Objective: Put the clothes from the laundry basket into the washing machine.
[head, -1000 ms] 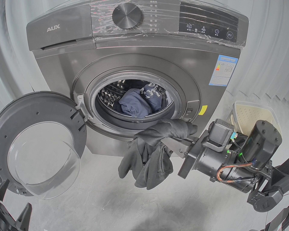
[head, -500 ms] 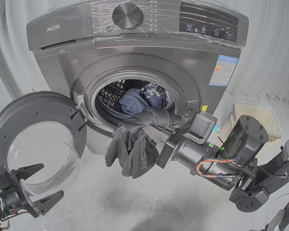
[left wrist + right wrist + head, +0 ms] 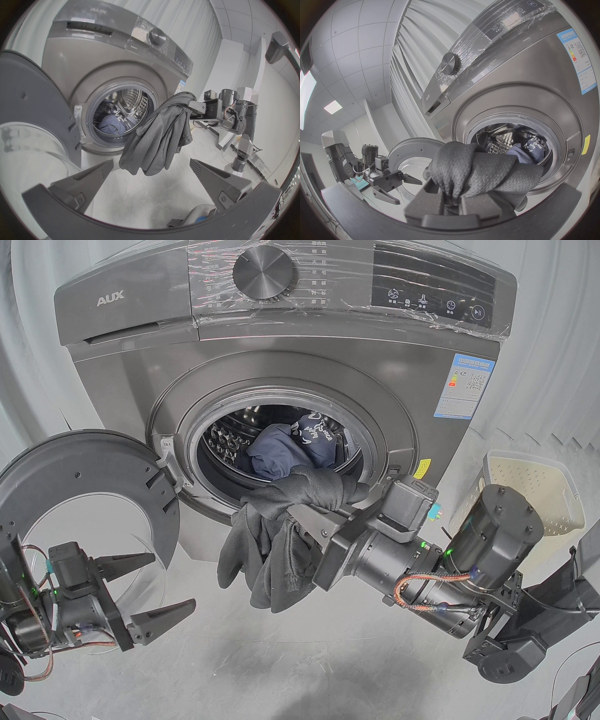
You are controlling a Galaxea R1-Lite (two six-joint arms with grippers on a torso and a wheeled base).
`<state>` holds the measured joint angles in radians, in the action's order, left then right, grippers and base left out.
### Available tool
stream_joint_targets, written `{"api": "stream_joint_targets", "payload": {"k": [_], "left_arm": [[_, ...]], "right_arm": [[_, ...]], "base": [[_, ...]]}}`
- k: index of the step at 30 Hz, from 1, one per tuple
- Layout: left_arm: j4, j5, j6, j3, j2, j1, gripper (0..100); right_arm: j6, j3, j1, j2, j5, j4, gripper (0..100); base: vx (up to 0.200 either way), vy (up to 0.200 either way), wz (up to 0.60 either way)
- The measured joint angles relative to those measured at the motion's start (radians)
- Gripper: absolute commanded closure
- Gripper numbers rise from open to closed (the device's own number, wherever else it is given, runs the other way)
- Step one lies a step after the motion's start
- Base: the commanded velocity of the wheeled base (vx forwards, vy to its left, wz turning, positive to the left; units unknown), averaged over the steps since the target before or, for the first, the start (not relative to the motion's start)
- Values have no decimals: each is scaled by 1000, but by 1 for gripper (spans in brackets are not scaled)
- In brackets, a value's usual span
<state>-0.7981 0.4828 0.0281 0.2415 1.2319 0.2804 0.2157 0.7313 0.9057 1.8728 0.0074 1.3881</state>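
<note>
- Hanging from the right gripper [image 3: 312, 518], which is clamped tight on a bunched fold, the dark grey garment [image 3: 275, 546] is seen just in front of the lower rim of the opening [image 3: 281, 446] of the washing machine [image 3: 125, 365]. Its loose ends droop below that rim, outside the drum.
- Step in hand, as judged: the garment is to be carried through the opening and let go inside.
- The grip is best lifted above the rim before being pushed in, so that the trailing ends are dragged over the lip rather than caught under it. Release is best withheld until the bulk is well past the door seal.
- A blue garment [image 3: 281, 455] is lodged inside the opening; the room above it should be used.
- The left gripper [image 3: 174, 580] is held wide open and empty, below and left of the opening, in front of the swung-out door [image 3: 81, 465]. It could be used to tuck stragglers in.
- The laundry basket [image 3: 531, 484] is stood to the right of the opening.
- Writing: a logo [image 3: 110, 299] is set above and left of the opening, a blue-headed sticker [image 3: 464, 387] above and right, and a small yellow sticker [image 3: 421, 469] just right. White lettering is printed on the blue garment. None is transcribed.
</note>
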Motion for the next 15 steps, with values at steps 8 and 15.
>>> {"api": "stream_joint_targets", "payload": {"k": [8,15], "left_arm": [[-69,-1,-7,81,187,35,0],[-79,-2,-11,138,281,62,0]], "right_arm": [[-1,-1,1,12,-5,4,100],[-2,-5,2,15,-5,6,100]], "base": [[0,0,0],[0,0,0]]}}
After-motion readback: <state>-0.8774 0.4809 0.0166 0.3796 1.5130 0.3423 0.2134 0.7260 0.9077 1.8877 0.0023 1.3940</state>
